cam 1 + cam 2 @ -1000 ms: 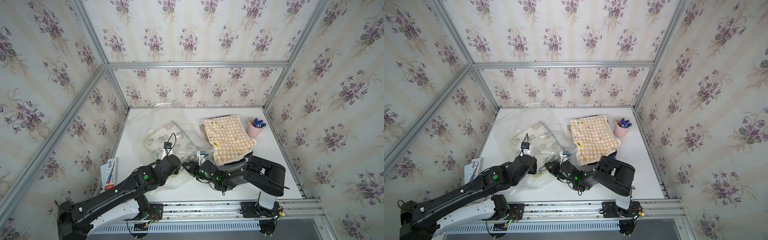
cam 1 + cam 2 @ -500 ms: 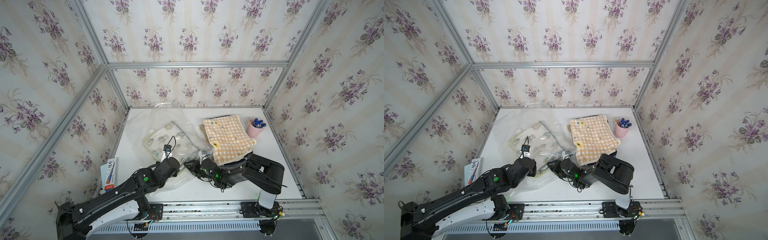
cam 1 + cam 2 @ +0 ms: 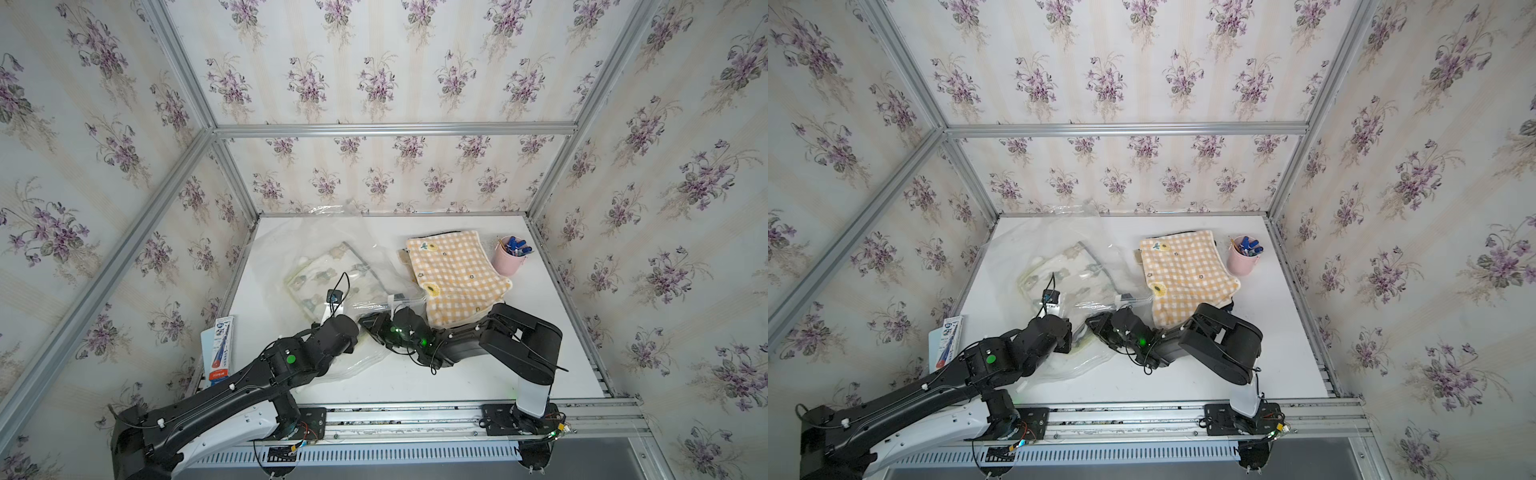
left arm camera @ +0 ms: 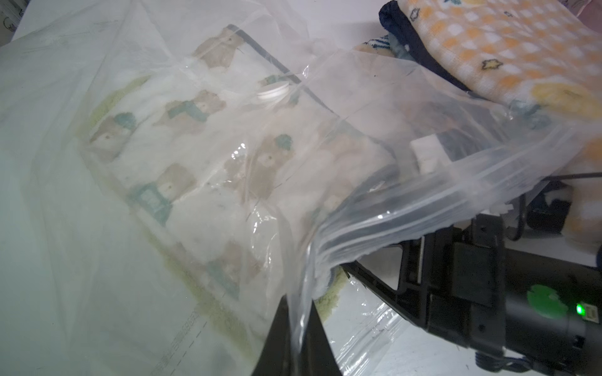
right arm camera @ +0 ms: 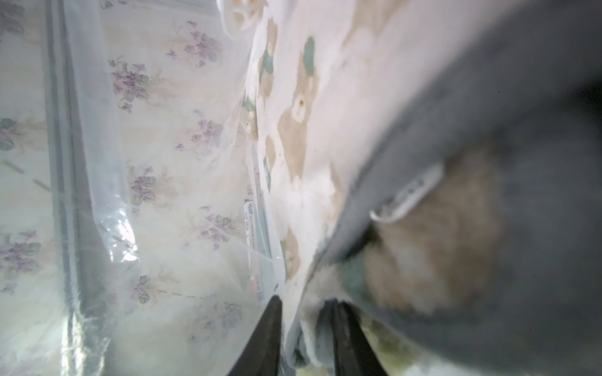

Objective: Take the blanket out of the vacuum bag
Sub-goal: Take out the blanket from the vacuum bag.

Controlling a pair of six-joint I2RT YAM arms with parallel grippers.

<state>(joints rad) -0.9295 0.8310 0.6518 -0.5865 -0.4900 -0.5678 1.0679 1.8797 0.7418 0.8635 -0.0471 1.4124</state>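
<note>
Jaws of left gripper (image 4: 299,306) pinch vacuum bag (image 4: 407,201) mouth lip. Right gripper (image 5: 303,302) jaws part open around blanket (image 5: 325,81) edge inside. Extraction under way. Next, probably: draw blanket outward while bag stays anchored.

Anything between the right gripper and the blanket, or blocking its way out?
Nothing visible. The right gripper is inside the vacuum bag, jaws part open around the edge of the bear-print blanket. The left gripper holds the bag's mouth open; the checked towel lies alongside.
</note>
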